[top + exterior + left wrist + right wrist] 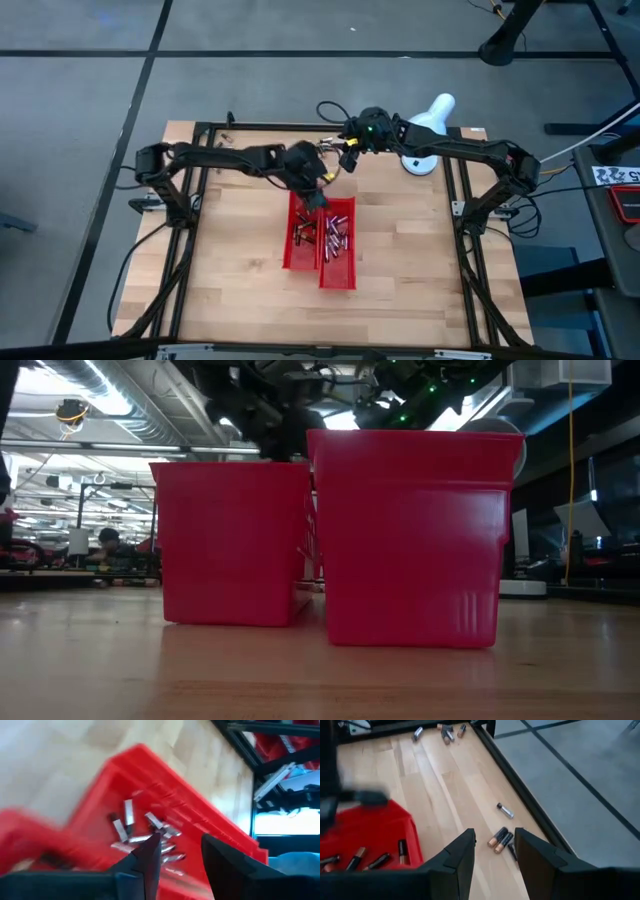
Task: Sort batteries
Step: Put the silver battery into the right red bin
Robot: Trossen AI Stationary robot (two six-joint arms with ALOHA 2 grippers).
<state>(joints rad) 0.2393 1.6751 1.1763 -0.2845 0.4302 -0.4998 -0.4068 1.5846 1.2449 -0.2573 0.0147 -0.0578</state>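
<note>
Two red trays stand side by side mid-table, the left tray (303, 235) and the right tray (338, 245); both hold batteries (333, 235). My left gripper (320, 192) hovers open above the trays' far end; in its wrist view its fingers (180, 852) stand over silvery batteries (145, 832) lying on a tray floor. My right gripper (342, 152) is open near the table's far edge. Below its fingers (494, 845) a pair of copper-and-black batteries (500, 840) lies on the wood, with a silvery one (505, 810) beyond and a few more (442, 730) farther along the edge.
A white lamp-like object (425, 135) stands on the table's far right. A black frame rail (520, 790) runs along the table's far edge beside the loose batteries. In the low view the trays' near walls (410, 540) hide what is inside. Bare wood lies near the front edge.
</note>
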